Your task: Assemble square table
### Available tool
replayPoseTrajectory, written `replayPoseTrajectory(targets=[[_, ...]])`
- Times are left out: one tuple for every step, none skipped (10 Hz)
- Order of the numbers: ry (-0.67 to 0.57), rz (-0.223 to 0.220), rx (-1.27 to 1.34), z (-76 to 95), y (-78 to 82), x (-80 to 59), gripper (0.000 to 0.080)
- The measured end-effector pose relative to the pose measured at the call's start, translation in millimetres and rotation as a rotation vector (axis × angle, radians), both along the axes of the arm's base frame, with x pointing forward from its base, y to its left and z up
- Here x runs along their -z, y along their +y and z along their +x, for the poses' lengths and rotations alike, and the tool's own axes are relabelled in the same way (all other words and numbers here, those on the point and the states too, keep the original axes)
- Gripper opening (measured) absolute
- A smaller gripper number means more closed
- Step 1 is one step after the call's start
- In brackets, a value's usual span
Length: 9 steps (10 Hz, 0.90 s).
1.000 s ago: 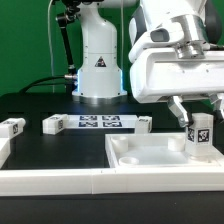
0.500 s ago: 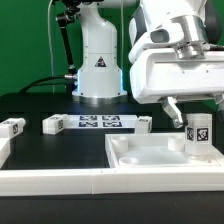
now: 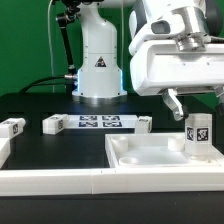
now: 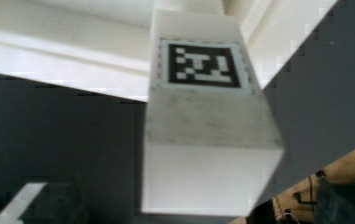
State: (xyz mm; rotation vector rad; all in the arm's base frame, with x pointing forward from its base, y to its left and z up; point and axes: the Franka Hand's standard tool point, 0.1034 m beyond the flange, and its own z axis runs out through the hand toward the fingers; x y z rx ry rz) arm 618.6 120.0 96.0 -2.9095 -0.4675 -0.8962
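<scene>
The white square slab [image 3: 140, 158] lies on the black table at the exterior view's right. One white leg [image 3: 199, 136] with a tag stands upright in its near right corner. My gripper [image 3: 198, 104] hangs just above that leg, fingers spread wider than the leg and not touching it. One finger [image 3: 175, 103] shows; the other is at the frame edge. The wrist view looks at a slant down on the same leg [image 4: 209, 140], which fills the middle of the picture. Three more legs lie on the table: one at the far left [image 3: 12, 127], one [image 3: 53, 124] and one [image 3: 146, 124] at the marker board's ends.
The marker board [image 3: 100, 122] lies flat at the back of the table in front of the robot base [image 3: 98, 62]. A long white border rail [image 3: 60, 181] runs along the table's front edge, with a short arm [image 3: 5, 152] at the left.
My gripper has risen a little straight up off the upright leg. The leg has stayed standing on the slab.
</scene>
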Motion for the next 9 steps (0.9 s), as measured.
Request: replayPoseTrajectory(targets=[[0.029, -0.002, -0.004, -1.7, 1.0, 2.5, 0.0648], [0.09, -0.009, -0.013, -2.9, 2.8, 4.1, 0.0648], [0.141, -0.017, -0.01, 0.4, -2.1, 6.3, 0.0648], [0.24, -0.022, -0.01, -1.9, -1.4, 9.4, 0.0648], [0.331, -0.027, -0.01, -3.1, 0.6, 8.8, 0.0648], [0.42, -0.033, -0.009, -4.1, 2.7, 6.3, 0.0648], [0.493, -0.038, -0.008, -4.6, 3.6, 4.1, 0.0648], [0.548, -0.043, -0.014, -7.8, 4.3, 5.4, 0.0648], [0.615, -0.049, -0.021, -10.8, 4.0, 5.9, 0.0648]])
